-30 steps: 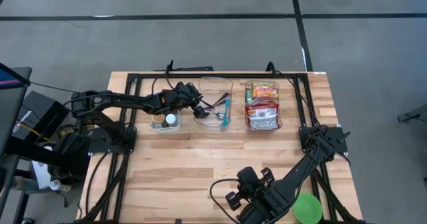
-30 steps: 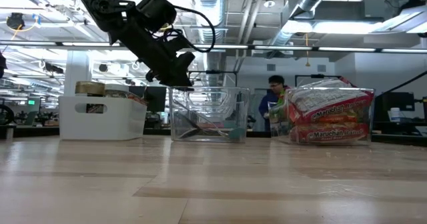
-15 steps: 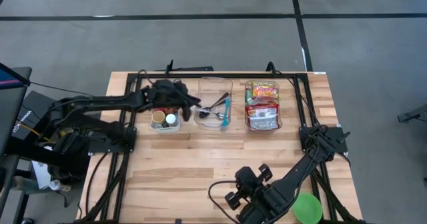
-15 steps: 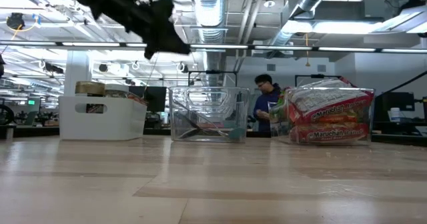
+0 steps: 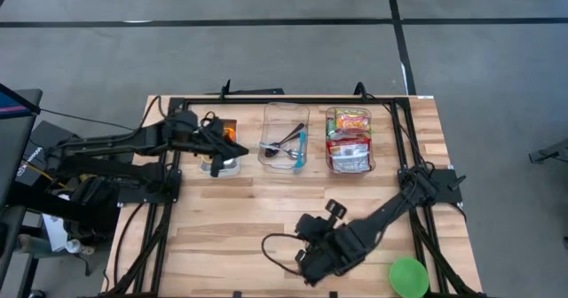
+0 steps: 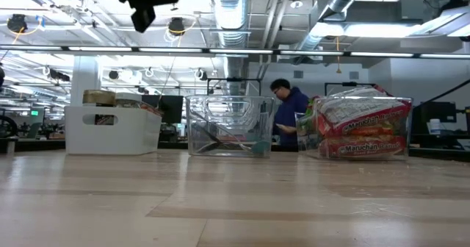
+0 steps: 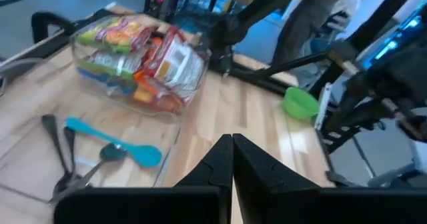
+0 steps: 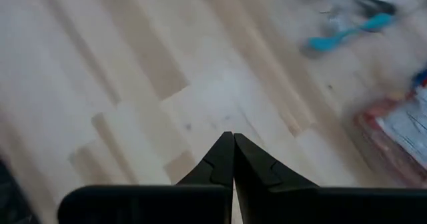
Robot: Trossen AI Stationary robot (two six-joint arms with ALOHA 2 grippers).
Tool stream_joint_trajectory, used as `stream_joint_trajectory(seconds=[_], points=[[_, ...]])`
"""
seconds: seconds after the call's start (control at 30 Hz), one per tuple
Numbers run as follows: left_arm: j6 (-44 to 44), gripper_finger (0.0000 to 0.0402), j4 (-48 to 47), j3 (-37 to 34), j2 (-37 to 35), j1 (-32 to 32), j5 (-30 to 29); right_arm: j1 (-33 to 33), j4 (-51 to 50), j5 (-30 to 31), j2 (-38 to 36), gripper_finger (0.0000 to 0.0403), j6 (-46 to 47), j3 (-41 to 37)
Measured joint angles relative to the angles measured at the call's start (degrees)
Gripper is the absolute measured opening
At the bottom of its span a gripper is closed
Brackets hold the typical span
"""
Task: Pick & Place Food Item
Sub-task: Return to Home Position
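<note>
Beside the left transparent bin (image 5: 285,113), on the left arm's side and raised above its rim, the left claw (image 7: 232,139) is empty, fingers pressed together. Spoons (image 5: 286,147) lie inside that bin. Right claw (image 8: 233,139), also closed, is well apart from it. Judged: not homing; next, reach the right arm further out over the middle of the table, keeping the left over the white bin.
</note>
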Motion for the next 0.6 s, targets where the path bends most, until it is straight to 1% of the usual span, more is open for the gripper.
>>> stream_joint_trajectory(seconds=[0.1, 0.17, 0.3, 0.4, 0.47, 0.6], points=[[-0.11, 0.0003, 0.19, -0.02, -1.81, -0.59, -0.04, -2.34, 4.95, -7.00, -0.63, 0.0000, -10.31, 0.04], [-1.14, 0.0001, 0.39, -0.01, -2.71, -0.78, -0.09, -3.84, 9.44, -12.92, -0.98, 0.0000, -18.05, 0.00], [-2.55, 0.0001, 1.58, 0.00, -3.93, -0.78, -0.08, -7.22, 20.82, -28.84, -1.21, 0.0000, -32.85, 0.04], [-2.64, 0.0004, 2.87, 0.00, -4.48, -0.78, -0.12, -9.66, 27.71, -39.75, -1.19, 0.0000, -40.57, 0.04], [-2.64, 0.0005, 3.43, 0.00, -4.47, -0.78, -0.12, -11.26, 30.88, -43.57, -1.19, 0.0000, -43.48, 0.04], [-2.64, 0.0005, 4.64, 0.00, -4.57, -0.78, -0.11, -14.31, 34.37, -44.83, -1.21, 0.0000, -45.23, 0.04]])
